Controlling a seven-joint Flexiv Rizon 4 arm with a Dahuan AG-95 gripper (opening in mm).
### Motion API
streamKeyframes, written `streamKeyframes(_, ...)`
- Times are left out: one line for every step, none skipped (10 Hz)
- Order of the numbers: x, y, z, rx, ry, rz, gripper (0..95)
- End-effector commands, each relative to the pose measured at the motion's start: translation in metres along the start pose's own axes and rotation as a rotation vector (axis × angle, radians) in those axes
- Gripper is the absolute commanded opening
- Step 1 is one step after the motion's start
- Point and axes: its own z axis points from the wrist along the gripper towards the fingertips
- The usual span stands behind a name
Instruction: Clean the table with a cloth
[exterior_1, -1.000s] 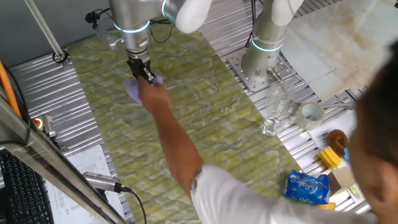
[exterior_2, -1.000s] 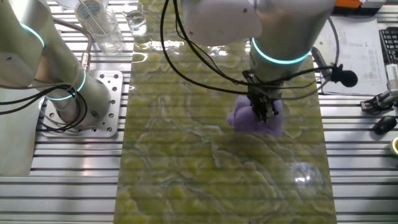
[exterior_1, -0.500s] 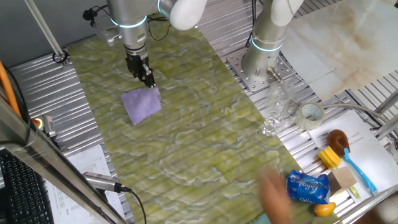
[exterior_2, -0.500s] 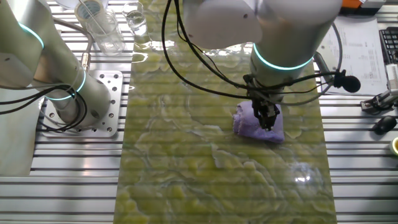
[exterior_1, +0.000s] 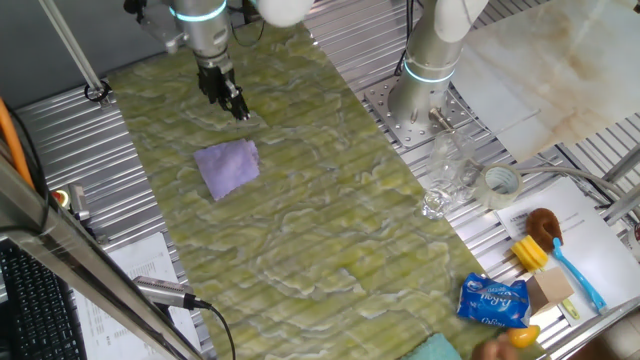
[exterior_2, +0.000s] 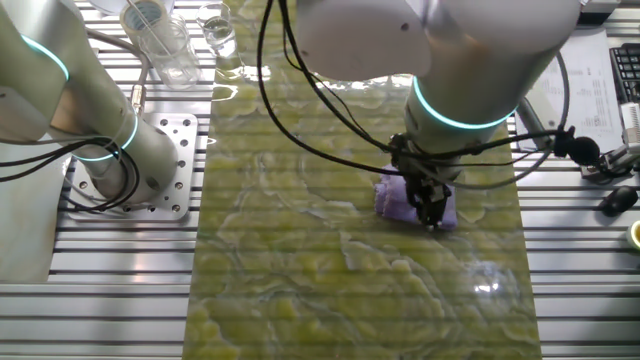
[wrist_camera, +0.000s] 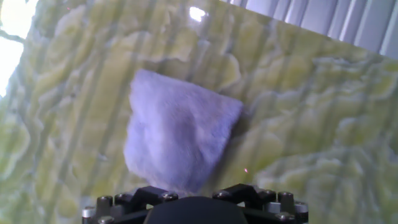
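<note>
Lavender cloth (exterior_1: 228, 167) flat on table (exterior_1: 330, 230), near its far-left corner, roughly square, no clear long axis, gripper (exterior_1: 236, 108) raised beside cloth, holding nothing, jaw gap unclear.

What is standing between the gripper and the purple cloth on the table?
Nothing visible. The cloth lies flat and alone on the table, and the gripper hangs just beyond its edge, apart from it. The hand view shows the cloth uncovered.
</note>
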Motion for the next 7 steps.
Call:
streamKeyframes(0.001,-0.003,0.000,0.009,0.026,0.027,0.0)
streamKeyframes(0.004,-0.006,-0.004,0.010,0.029,0.043,0.0)
streamKeyframes(0.007,-0.009,-0.008,0.015,0.023,0.119,0.0)
streamKeyframes(0.010,-0.011,-0.010,0.029,0.022,0.200,0.0)
streamKeyframes(0.010,-0.011,-0.011,0.043,0.015,0.245,0.0)
streamKeyframes(0.010,-0.011,-0.011,0.045,0.010,0.260,0.0)
streamKeyframes(0.010,-0.011,-0.011,0.046,-0.002,0.270,0.0)
